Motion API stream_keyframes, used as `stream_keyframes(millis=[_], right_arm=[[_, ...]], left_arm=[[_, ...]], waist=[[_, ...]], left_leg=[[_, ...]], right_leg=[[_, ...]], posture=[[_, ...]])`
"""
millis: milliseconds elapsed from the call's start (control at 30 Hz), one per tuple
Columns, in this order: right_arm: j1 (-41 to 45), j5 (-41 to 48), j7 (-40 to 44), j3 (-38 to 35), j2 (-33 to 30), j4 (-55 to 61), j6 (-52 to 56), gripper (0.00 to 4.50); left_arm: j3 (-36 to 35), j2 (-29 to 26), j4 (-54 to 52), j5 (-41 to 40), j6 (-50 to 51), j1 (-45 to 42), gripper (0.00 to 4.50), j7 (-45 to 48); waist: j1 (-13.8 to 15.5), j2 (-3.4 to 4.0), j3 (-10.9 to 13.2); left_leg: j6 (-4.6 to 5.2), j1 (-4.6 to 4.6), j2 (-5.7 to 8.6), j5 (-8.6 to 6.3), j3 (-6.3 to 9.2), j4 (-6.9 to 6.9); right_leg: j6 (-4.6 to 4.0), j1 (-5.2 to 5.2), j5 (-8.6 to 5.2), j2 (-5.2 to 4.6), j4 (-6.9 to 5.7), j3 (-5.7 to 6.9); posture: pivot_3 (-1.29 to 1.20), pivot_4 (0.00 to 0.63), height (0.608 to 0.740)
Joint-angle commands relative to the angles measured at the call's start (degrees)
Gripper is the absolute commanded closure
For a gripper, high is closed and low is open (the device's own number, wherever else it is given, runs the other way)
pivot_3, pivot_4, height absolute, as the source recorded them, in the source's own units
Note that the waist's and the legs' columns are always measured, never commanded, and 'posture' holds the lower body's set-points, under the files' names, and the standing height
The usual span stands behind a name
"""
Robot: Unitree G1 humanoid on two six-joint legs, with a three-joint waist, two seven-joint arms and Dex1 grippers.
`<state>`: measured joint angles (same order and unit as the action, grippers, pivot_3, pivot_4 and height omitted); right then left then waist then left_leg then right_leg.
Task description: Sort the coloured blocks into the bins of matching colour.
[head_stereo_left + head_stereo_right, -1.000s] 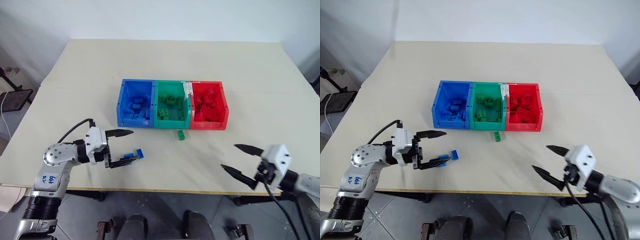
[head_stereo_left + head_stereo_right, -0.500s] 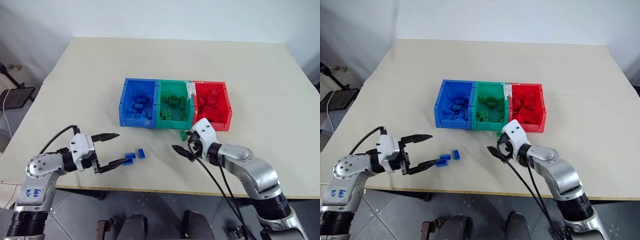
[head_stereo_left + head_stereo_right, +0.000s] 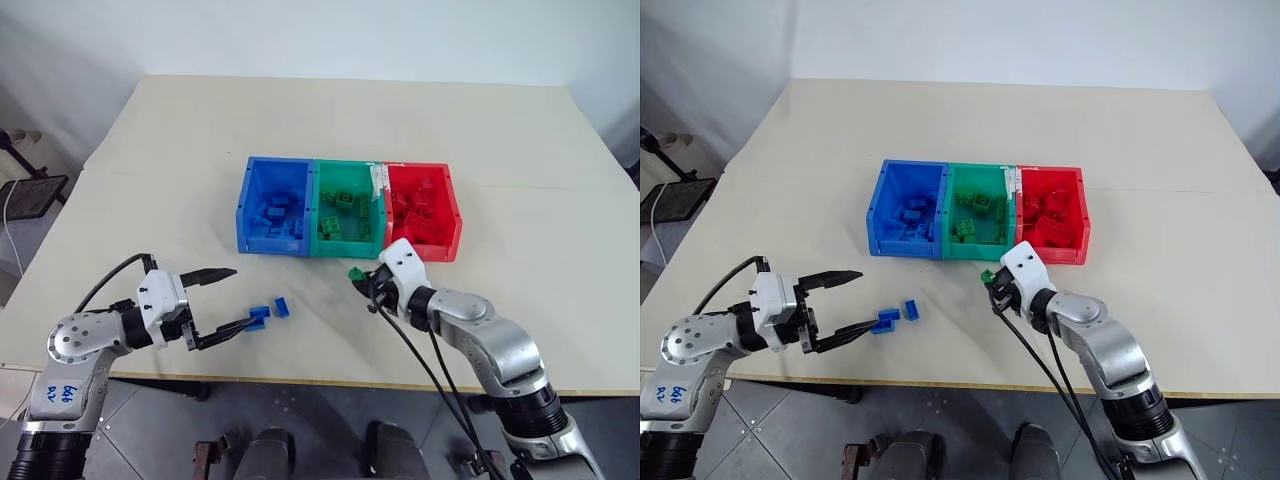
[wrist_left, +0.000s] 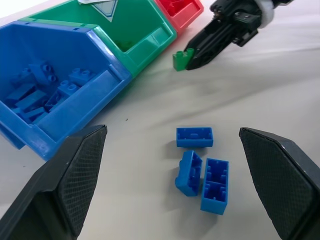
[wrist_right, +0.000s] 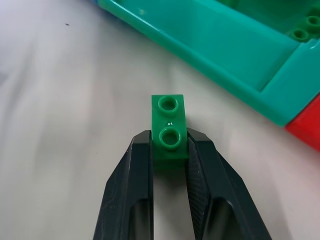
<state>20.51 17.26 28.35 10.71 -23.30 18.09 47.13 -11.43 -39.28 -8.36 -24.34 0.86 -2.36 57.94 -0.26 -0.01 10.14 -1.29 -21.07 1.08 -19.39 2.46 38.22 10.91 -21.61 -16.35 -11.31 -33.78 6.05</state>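
**What the views leave hidden or cut off**

In the right wrist view, the lower half of the green block (image 5: pixel 169 132) is hidden between the two fingers (image 5: pixel 131 200) of the right claw (image 5: pixel 169 150), and the green bin (image 5: pixel 235 55) beside it runs out past the picture's edge, so its inside hardly shows. In the left wrist view, the blue bin (image 4: pixel 80 107) is cut at the edge, and the red bin (image 4: pixel 177 9) beyond it shows one corner alone. From the head views, the blocks heaped inside the bins are too small and crowded to count. The tabletop (image 3: pixel 300 130) has its near right corner cut off by the picture's edge.
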Motion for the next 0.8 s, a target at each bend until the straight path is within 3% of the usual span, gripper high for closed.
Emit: stream_keyframes(millis=[33, 167, 367, 533, 667, 733, 800], right_arm=[[1.3, 4.6, 5.1, -2.2, -0.8, 6.0, -1.8, 4.04], [10.8, 6.7, 3.0, -5.6, 2.3, 4.6, -1.5, 4.04], [22.8, -1.3, 0.9, -3.6, 4.5, -13.5, -11.3, 4.04], [25.8, -3.9, 3.1, -3.1, 5.4, -22.6, -17.9, 2.31], [25.8, -4.4, 4.4, -4.0, 4.7, -23.5, -20.5, 0.94], [22.2, -2.3, 9.0, -5.5, 3.0, -20.0, -25.4, 0.24], [18.9, -0.1, 13.5, -6.7, 1.5, -17.0, -29.1, 0.05]], left_arm=[[-2.2, 0.2, -2.5, -1.4, 0.9, 0.3, 0.0, -2.1], [-5.8, 1.5, -4.2, -3.5, 3.2, 1.8, 0.0, -6.5], [-7.3, 2.0, -4.4, -3.2, 3.4, 3.4, 0.0, -8.6], [-7.1, 1.4, -4.2, -3.2, 4.4, 3.4, 0.0, -8.2], [-7.3, 1.1, -3.9, -3.1, 4.9, 2.8, 0.0, -8.2], [-8.1, 1.4, -2.1, -0.3, 2.8, 1.8, 0.0, -10.6], [-8.7, 1.6, -1.2, 0.1, 2.1, 1.3, 0.0, -11.5]], waist=[[0.0, 0.0, 0.0], [-0.7, 0.01, 0.0], [-1.3, 0.0, 0.0], [-1.5, 0.01, 0.0], [-1.7, 0.01, 0.0], [-1.6, 0.01, 0.0], [-1.2, 0.01, 0.0]], left_leg=[[0.0, -0.01, 0.0, 0.0, 0.0, 0.0], [0.0, 0.0, -0.02, 0.0, -0.03, 0.02], [-0.01, 0.08, -0.02, 0.0, 0.01, -0.07], [-0.01, 0.04, 0.0, 0.0, 0.0, -0.08], [-0.01, 0.04, -0.01, 0.0, 0.0, -0.09], [-0.01, 0.04, -0.02, 0.0, 0.0, -0.09], [-0.01, 0.0, -0.02, 0.0, 0.04, -0.08]], right_leg=[[0.0, -0.01, 0.0, 0.0, 0.0, 0.0], [0.0, -0.02, 0.0, 0.01, -0.01, -0.03], [0.0, -0.02, 0.0, 0.01, -0.07, -0.01], [0.0, -0.06, 0.0, 0.01, -0.05, -0.01], [0.0, -0.07, 0.0, 0.01, -0.05, -0.01], [0.0, -0.07, 0.0, 0.01, -0.06, -0.01], [0.0, -0.07, 0.0, 0.01, -0.03, 0.02]], posture=[[0.0, 0.15, 0.74], [0.0, 0.15, 0.74], [0.0, 0.15, 0.74], [0.0, 0.15, 0.74], [0.0, 0.15, 0.74], [0.0, 0.15, 0.74], [0.0, 0.15, 0.74]])
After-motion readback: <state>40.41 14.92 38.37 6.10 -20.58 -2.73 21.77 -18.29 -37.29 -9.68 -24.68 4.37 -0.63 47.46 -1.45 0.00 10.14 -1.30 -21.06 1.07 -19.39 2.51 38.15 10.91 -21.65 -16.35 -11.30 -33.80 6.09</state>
